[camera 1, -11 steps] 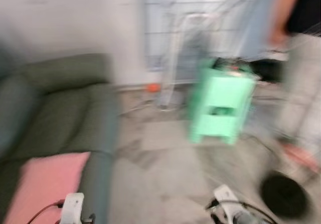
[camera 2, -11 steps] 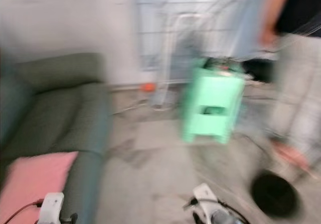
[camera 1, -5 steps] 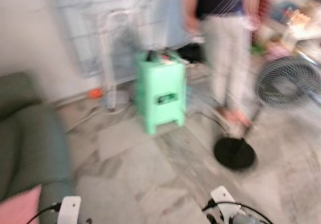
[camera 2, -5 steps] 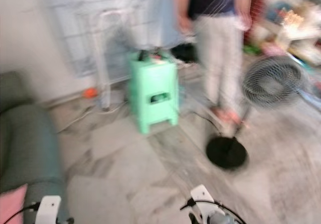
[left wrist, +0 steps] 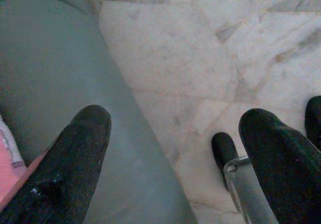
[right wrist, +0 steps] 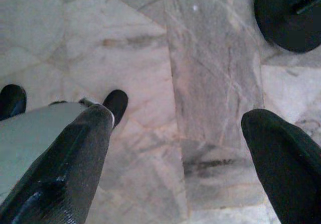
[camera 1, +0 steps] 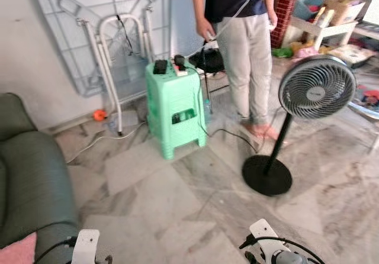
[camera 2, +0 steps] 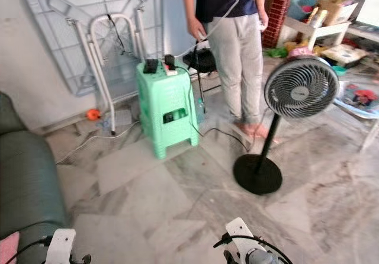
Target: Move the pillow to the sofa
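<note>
Pillow, pink, lies on the grey-green sofa at the robot's left. Left claw hangs released beside the sofa arm; right claw hangs released over the marble floor, near a standing fan and a person.

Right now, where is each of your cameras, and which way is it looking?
Eye views: on my head, looking forward and down at the green stool, standing fan and a person; both wrists peek in below.
Left wrist view: along the open left gripper, at the sofa and pillow.
Right wrist view: along the open right gripper, at the marble floor.
Shared: the fan's base.
</note>
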You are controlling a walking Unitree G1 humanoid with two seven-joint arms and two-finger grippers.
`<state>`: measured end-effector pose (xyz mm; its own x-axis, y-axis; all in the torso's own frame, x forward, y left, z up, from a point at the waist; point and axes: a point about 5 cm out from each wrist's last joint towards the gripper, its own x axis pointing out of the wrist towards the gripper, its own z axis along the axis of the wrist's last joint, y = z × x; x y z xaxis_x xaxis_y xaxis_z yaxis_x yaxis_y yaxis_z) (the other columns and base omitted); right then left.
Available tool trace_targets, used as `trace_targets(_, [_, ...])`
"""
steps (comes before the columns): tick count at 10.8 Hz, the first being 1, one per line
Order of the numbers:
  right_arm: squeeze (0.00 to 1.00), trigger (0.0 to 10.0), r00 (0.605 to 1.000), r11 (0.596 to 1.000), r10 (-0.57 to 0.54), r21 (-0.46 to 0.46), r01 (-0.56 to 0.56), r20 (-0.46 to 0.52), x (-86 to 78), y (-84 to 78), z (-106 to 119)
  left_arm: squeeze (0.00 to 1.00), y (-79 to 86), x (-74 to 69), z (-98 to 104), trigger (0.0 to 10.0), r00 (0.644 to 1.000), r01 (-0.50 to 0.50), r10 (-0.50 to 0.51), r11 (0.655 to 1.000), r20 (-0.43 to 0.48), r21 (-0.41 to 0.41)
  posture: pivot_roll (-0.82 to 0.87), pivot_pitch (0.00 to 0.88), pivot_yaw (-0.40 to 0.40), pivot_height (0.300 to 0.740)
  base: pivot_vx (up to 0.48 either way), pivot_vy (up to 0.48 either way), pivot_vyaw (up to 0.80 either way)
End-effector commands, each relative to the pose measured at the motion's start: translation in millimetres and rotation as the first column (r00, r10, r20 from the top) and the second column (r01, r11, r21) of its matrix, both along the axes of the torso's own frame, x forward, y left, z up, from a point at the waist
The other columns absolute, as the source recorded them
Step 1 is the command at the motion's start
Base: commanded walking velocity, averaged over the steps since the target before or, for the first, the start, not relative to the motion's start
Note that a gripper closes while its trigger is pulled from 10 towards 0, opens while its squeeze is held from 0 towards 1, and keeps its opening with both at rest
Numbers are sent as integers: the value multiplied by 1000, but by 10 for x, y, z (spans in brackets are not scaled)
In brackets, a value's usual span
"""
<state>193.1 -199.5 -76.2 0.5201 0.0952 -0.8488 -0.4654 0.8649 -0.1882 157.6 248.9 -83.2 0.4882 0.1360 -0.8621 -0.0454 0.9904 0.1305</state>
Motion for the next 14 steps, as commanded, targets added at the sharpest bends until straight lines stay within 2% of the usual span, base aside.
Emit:
trace_targets(1, [0,10000,999,1000,28,2,-28,19,62,19,33,0,61,29,30,10000,1000,7,-7,1000,2,27,-174,0,39,740,446,0,0])
trace_targets(13, [0,10000,996,996,91,9,-91,24,82,64,45,0,93,-41,8,10000,999,16,-14,998,-33,54,-177,0,44,740,447,0,0])
trace_targets(14, [0,10000,995,996,94,10,-94,24,84,66,46,0,95,-44,7,10000,999,17,-15,998,-35,56,-177,0,44,740,446,0,519])
